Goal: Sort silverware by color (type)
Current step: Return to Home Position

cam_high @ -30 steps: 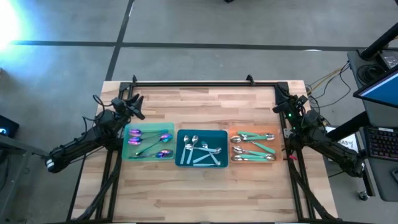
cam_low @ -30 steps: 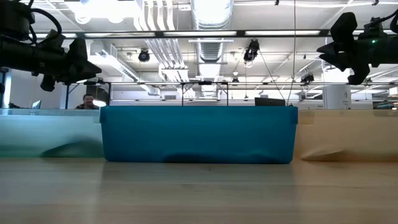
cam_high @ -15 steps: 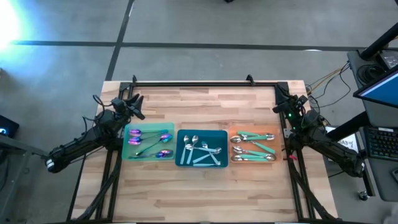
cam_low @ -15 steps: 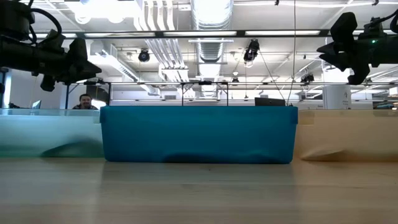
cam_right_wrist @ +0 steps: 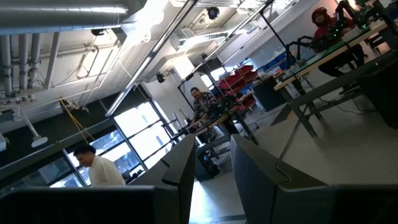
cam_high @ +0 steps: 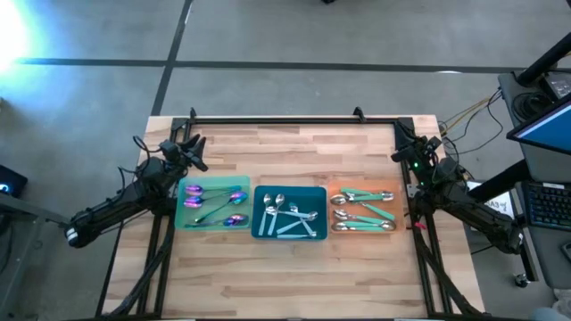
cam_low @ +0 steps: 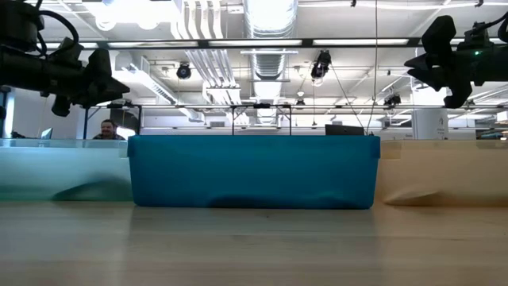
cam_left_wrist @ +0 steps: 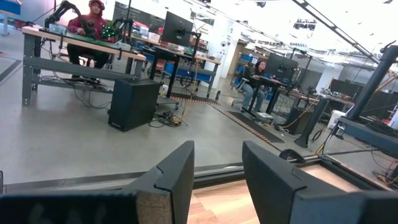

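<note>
Three flat trays stand in a row at mid-table. The green tray [cam_high: 181, 205] holds iridescent purple-pink spoons [cam_high: 214, 196]. The teal tray [cam_high: 290, 187] holds silver spoons [cam_high: 284, 212] with pale blue-white handles. The orange tray [cam_high: 363, 187] holds silver spoons with teal-green handles [cam_high: 361, 209]. My left gripper [cam_high: 192, 147] hangs above the table's far left corner, behind the green tray. It is open, with nothing between its fingers [cam_left_wrist: 217, 152]. My right gripper [cam_high: 406, 147] hangs above the far right corner, behind the orange tray, also open and holding nothing [cam_right_wrist: 213, 146].
A black rail [cam_high: 294, 120] runs along the table's far edge between the two arms. Bare wood [cam_high: 285, 276] lies between the trays and the near edge. In the low view the teal tray's wall [cam_low: 252, 171] fills the middle. People sit at desks in the room beyond.
</note>
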